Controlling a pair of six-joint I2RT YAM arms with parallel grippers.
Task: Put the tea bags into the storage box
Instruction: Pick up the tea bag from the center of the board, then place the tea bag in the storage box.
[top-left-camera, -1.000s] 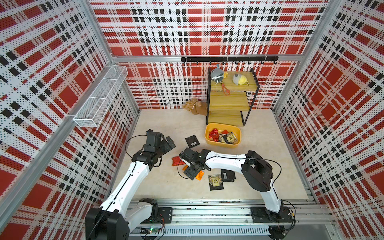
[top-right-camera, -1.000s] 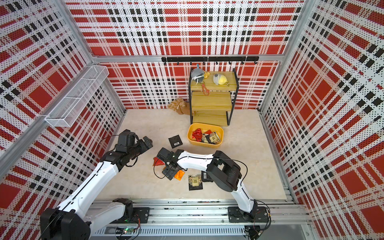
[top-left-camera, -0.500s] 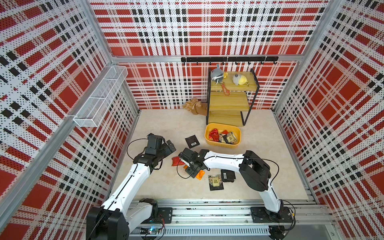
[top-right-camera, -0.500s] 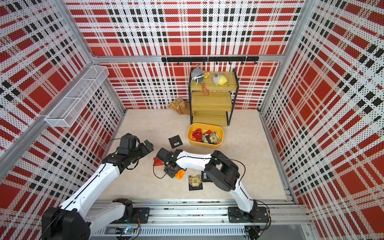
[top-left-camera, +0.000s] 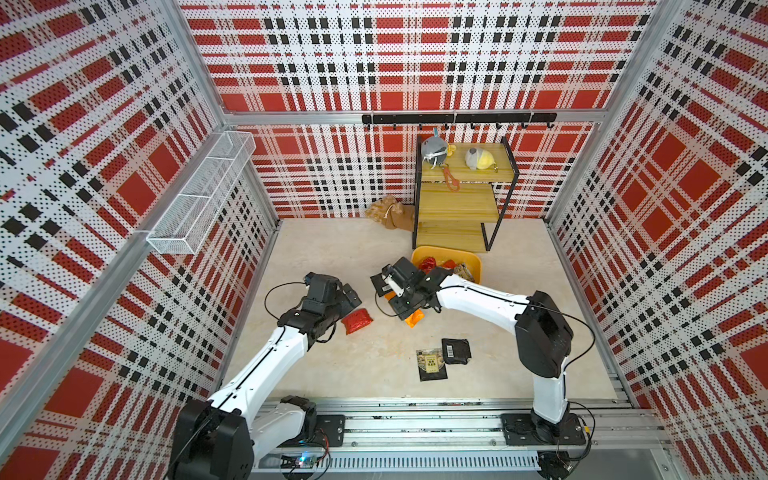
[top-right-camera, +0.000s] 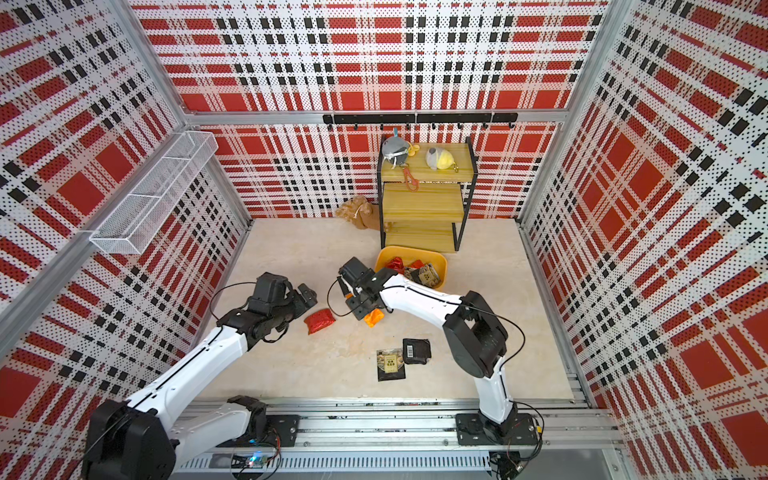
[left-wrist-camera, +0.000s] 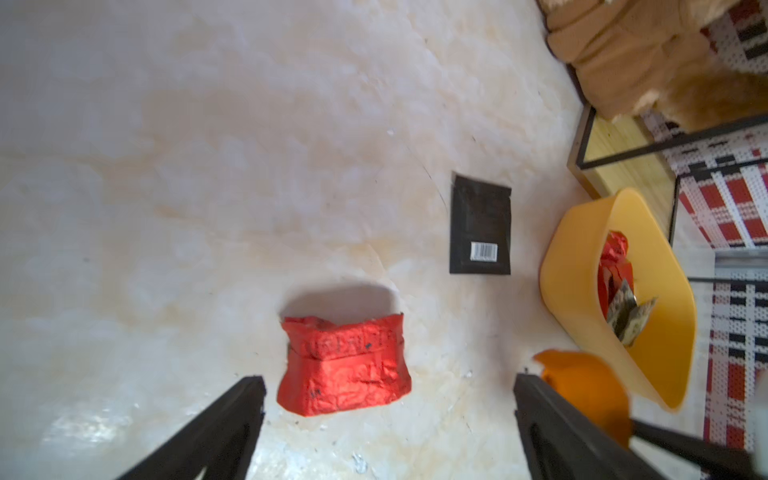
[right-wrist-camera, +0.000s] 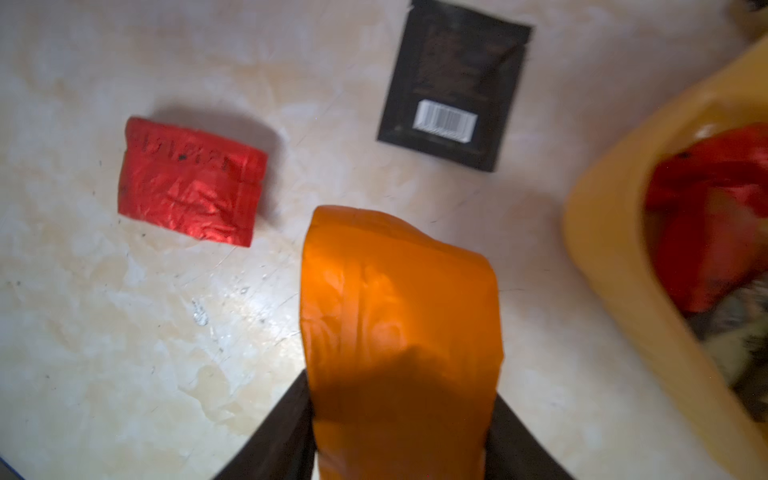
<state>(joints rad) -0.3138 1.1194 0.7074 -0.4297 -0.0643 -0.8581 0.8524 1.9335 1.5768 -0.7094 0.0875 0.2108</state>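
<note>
My right gripper (right-wrist-camera: 399, 395) is shut on the orange tea bag (right-wrist-camera: 399, 299), which it holds above the floor (top-left-camera: 415, 319) a short way from the yellow storage box (top-left-camera: 446, 251). The box has red and pictured tea bags inside. My left gripper (left-wrist-camera: 386, 379) is open just short of a crinkled red tea bag (left-wrist-camera: 345, 365) lying on the floor (top-left-camera: 356, 322). A black tea bag with a barcode (left-wrist-camera: 480, 224) lies between the red one and the box. Two more tea bags lie nearer the front: a black one (top-left-camera: 455, 351) and a pictured one (top-left-camera: 432, 365).
A wooden shelf rack (top-left-camera: 457, 203) with two plush toys on top stands right behind the box. A brown plush toy (top-left-camera: 388, 212) lies beside it. A white wire basket (top-left-camera: 199, 199) hangs on the left wall.
My right gripper has shut on the orange tea bag and lifted it off the floor toward the box. My left gripper has moved a little closer to the red tea bag.
</note>
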